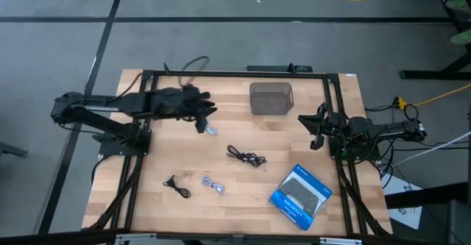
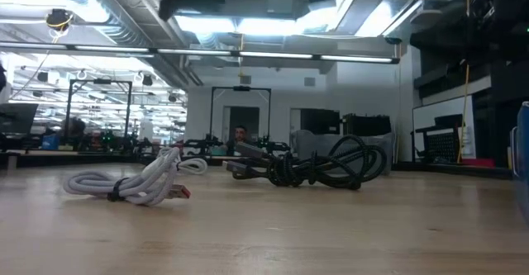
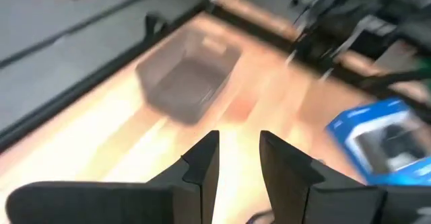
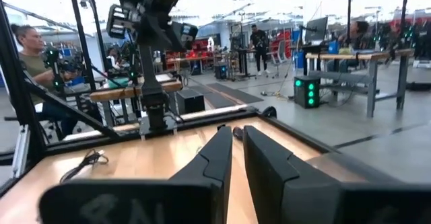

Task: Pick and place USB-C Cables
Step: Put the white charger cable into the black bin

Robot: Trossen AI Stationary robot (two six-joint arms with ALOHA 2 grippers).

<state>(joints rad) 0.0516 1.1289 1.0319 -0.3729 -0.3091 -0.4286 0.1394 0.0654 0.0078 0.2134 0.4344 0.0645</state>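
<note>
Four coiled cables lie flat on the wooden table. A pale one (image 1: 212,132) lies just to the right of my left gripper (image 1: 200,123), and another pale one (image 1: 214,185) (image 2: 132,184) lies toward the near edge. A larger black one (image 1: 246,157) (image 2: 318,166) is mid-table and a small black one (image 1: 177,187) is near-left. A fifth cable is not visible. My left gripper (image 3: 239,140) hangs above the table with a narrow gap between its fingers and nothing between them. My right gripper (image 1: 316,131) (image 4: 237,133) waits slightly open at the table's right side.
A grey open bin (image 1: 271,98) (image 3: 185,76) stands near the far edge, right of my left gripper. A flat blue and black retail box (image 1: 302,195) (image 3: 384,133) lies near-right. A black frame runs along the table's edges. People are in the room beyond.
</note>
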